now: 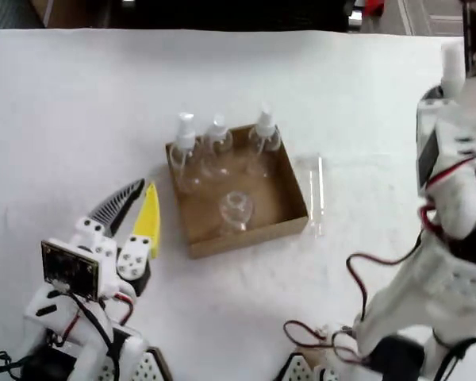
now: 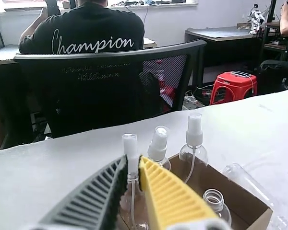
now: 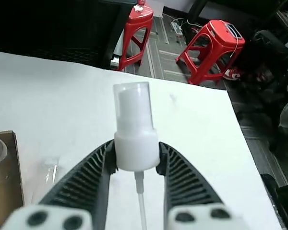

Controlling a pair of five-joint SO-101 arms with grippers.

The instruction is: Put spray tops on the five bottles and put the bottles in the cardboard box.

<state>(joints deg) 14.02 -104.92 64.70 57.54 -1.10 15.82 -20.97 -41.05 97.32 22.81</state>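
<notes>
Progress: three capped bottles (image 1: 216, 147) stood in the cardboard box (image 1: 279, 208), an uncapped bottle (image 1: 236, 209) beside them — a fifth bottle (image 1: 313, 190) lay on the table (image 1: 79, 103) outside. Right gripper (image 3: 136, 149) clenched a spray top (image 3: 133, 125); left gripper (image 2: 132, 164) was closed, empty. Two tops seemingly remained.

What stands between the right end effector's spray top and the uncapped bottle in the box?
Nothing visible stands over the uncapped bottle. Between it and the spray top, one lying bottle rests on the table beside the cardboard box.
</notes>
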